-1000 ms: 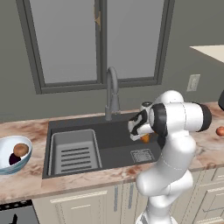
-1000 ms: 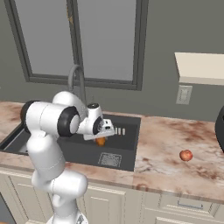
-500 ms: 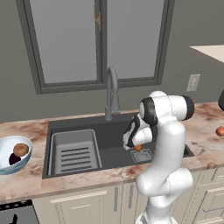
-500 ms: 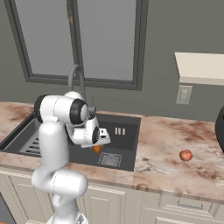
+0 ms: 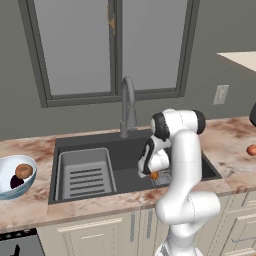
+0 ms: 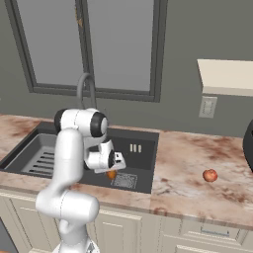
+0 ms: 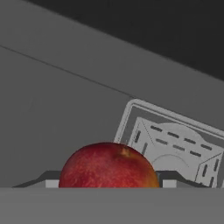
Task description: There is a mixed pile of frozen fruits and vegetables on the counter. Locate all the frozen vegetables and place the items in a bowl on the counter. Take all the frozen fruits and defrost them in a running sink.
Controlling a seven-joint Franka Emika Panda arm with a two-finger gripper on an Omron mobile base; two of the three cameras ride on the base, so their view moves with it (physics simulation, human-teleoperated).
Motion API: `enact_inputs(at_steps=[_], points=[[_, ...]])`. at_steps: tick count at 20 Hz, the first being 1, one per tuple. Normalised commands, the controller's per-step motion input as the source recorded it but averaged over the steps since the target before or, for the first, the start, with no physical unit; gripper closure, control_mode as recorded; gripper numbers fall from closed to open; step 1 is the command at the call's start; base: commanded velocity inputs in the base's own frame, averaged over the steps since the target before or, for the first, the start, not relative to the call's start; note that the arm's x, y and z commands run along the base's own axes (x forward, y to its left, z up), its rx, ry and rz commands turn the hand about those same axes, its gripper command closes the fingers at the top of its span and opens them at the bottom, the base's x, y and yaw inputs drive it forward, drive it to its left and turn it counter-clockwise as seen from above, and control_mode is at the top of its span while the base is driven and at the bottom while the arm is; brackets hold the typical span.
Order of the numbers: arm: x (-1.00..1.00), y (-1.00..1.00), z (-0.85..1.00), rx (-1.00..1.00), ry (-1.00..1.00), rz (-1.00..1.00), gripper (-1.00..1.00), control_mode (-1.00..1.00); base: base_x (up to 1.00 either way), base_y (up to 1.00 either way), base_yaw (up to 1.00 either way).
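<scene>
Gripper (image 5: 153, 174) low inside the sink (image 5: 125, 150), jaws closed part-way round a reddish-orange fruit (image 7: 108, 166); in hand view the fruit sits at 6 o'clock betw the two finger tips (image 7: 46, 180), pressed each side. From the bases the same fruit shows as a small orange spot under the hand (image 6: 111, 174), just above the basin floor, right by the square drain grate (image 6: 124, 181), which lies at abt 3 o'clock of it in right base view. Ribbed tray insert (image 5: 85, 175) is at 9 o'clock of the gripper in left base view; arched faucet (image 5: 128, 107) at 12. Bowl (image 5: 10, 187) on counter (image 5: 30, 207) far at 9 o'clock, with brown oval (image 5: 23, 171) and dark purple lump (image 5: 16, 181) in it. Second reddish fruit (image 6: 210, 175) rests on the counter at 3 o'clock of the sink, well apart
</scene>
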Motion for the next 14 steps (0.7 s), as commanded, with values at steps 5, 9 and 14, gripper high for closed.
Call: enact_inputs(at_steps=[5,9,14], points=[[0.40,0.01,-0.34,0.00,0.11,0.00,1.00,-1.00,0.00,0.00,0.00],[0.11,0.05,-0.25,0.01,0.07,0.00,1.00,-1.00,0.00,0.00,0.00],[0.01,0.15,-0.24,0.01,0.07,0.00,-1.00,-1.00,0.00,0.00,0.00]])
